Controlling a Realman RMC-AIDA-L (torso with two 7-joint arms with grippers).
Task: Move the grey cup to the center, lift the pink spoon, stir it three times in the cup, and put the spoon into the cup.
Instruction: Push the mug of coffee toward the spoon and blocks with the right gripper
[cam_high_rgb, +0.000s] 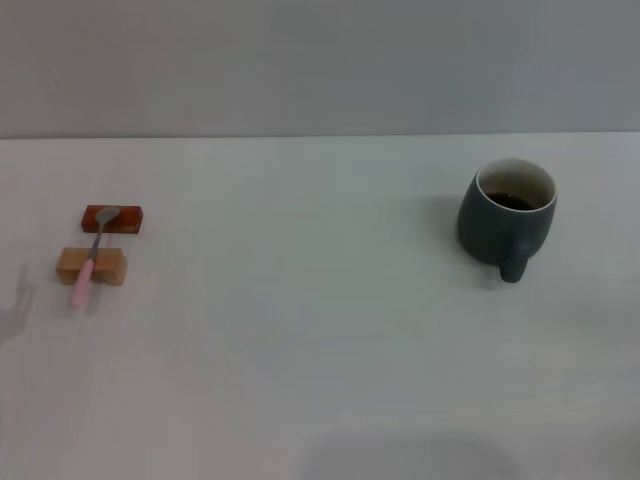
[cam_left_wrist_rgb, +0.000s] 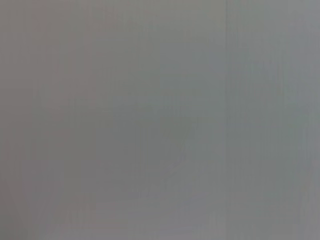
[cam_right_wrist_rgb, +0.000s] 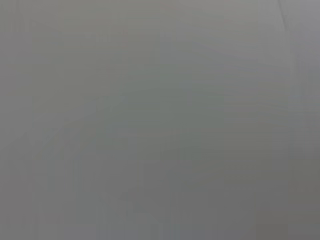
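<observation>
The grey cup (cam_high_rgb: 507, 222) stands upright on the right side of the white table, handle turned toward me, with dark liquid inside. The pink spoon (cam_high_rgb: 90, 258) lies at the far left. Its grey metal bowl rests on a reddish-brown block (cam_high_rgb: 111, 218) and its pale pink handle lies across a tan wooden block (cam_high_rgb: 91, 266), the handle tip toward me. Neither gripper shows in the head view. Both wrist views show only a plain grey surface.
The white table (cam_high_rgb: 300, 320) runs back to a grey wall. A faint shadow falls on the table at the far left edge, near the spoon.
</observation>
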